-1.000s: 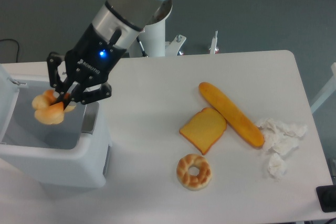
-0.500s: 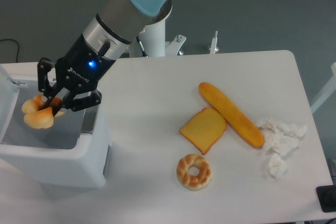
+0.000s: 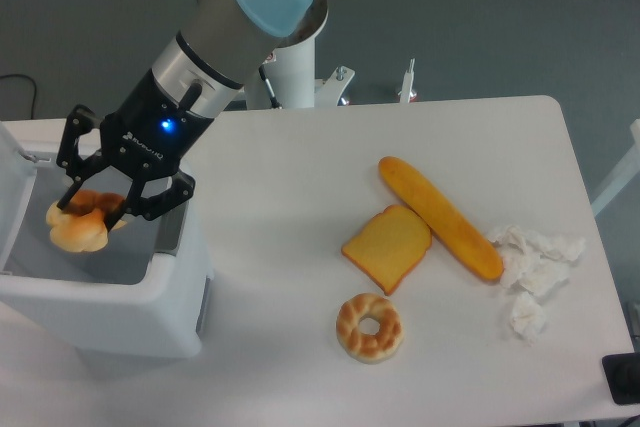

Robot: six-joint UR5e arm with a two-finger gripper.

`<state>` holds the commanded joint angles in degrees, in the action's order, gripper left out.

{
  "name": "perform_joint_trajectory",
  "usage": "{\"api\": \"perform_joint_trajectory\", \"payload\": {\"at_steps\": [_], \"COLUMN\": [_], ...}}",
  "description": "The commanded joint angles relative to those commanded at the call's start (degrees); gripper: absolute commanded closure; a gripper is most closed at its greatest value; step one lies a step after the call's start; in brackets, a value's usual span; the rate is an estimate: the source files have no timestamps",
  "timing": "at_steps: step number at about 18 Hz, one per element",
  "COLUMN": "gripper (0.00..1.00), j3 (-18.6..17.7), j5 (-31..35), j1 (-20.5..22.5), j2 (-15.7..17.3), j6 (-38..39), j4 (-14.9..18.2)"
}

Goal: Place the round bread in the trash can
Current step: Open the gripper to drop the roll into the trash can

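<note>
The round bread (image 3: 76, 230), a lumpy golden-brown roll, hangs in the mouth of the trash can (image 3: 110, 312), over its grey inside. This white boxy bin stands at the table's left edge. My gripper (image 3: 98, 205) is right above the bread, at the top of the can's opening. Its fingers are spread apart to either side of the roll, and the gripper looks open. The far side of the roll is hidden behind the fingers.
On the white table lie a square toast slice (image 3: 388, 247), a long baguette (image 3: 440, 217), a ring-shaped doughnut bread (image 3: 369, 326) and crumpled white tissue (image 3: 530, 267) near the right edge. The arm's base post (image 3: 295, 72) stands at the table's back.
The gripper carried the round bread leftward and slightly down over the trash can. Its fingers have spread wider than in the earlier frames.
</note>
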<state>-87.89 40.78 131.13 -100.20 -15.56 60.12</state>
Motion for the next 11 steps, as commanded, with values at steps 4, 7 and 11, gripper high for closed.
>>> {"api": "perform_joint_trajectory", "payload": {"at_steps": [4, 7, 11], "gripper": [0.35, 0.31, 0.26], "j3": [0.0, 0.0, -0.09], "j5": [0.0, 0.0, 0.09], "j1": [0.0, 0.0, 0.0], "j2": [0.09, 0.09, 0.26], "j6": [0.0, 0.0, 0.0], "j4": [-0.09, -0.09, -0.09]}}
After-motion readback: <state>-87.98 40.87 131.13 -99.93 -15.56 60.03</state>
